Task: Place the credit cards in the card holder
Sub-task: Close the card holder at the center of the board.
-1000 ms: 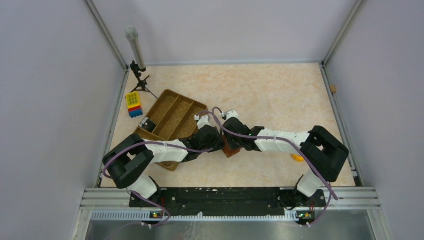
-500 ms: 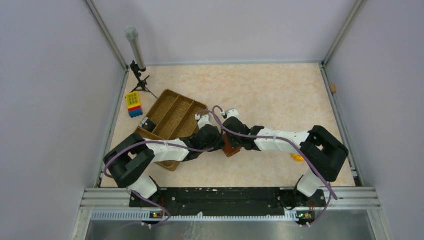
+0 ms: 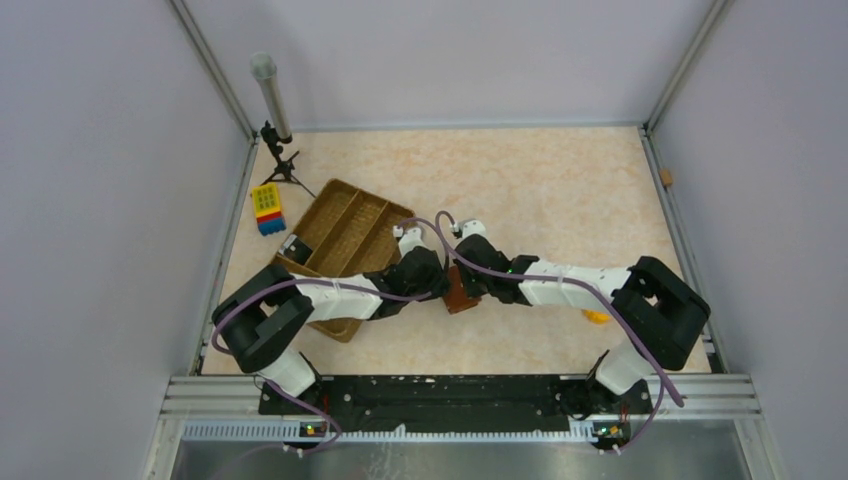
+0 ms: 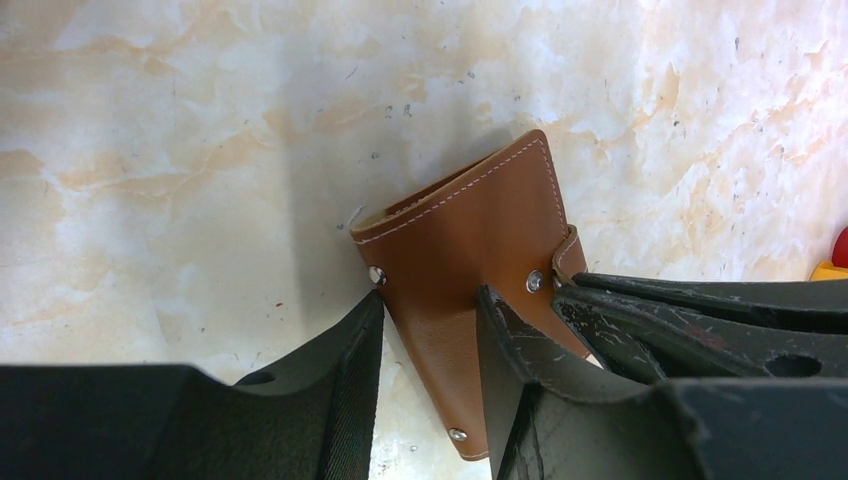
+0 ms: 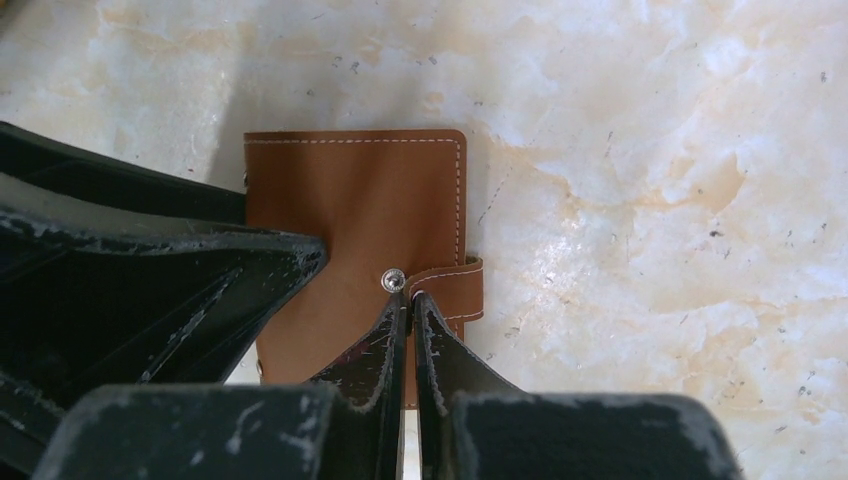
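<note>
Tool L (image 4: 432, 300) is closing on card holder (image 4: 470, 220); R wrist view alone shows tool R (image 5: 410, 300) shut at strap (image 5: 462, 290).

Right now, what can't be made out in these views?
- Credit cards: in no view; the card holder shows only its outer leather.
- Right gripper: shut at the strap; its own fingers hide whether they pinch it.
- Left gripper: fingers overlap the holder; grip or mere contact unclear, left wrist view.
- Top view: both arms cover most of the holder; dark item in the tray too small to name.
</note>
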You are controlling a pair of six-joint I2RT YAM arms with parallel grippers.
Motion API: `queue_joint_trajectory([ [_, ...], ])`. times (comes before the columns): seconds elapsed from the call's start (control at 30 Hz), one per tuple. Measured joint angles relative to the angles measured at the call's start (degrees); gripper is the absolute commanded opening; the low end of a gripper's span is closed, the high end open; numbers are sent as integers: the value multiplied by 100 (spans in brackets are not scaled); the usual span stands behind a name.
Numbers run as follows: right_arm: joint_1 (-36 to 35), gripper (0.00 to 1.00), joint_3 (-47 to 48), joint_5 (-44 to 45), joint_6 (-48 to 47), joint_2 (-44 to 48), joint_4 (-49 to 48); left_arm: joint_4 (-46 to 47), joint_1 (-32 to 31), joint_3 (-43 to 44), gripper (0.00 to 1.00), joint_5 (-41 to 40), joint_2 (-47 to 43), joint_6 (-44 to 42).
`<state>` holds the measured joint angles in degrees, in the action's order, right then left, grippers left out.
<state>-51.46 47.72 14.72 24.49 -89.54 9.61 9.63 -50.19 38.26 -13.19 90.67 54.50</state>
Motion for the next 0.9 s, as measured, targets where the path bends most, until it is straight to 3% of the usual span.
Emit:
queue_joint_trajectory([
  [0.9,0,0,-44,-131,-205,33,-289,-114,0,203,35,-105,175,-90],
])
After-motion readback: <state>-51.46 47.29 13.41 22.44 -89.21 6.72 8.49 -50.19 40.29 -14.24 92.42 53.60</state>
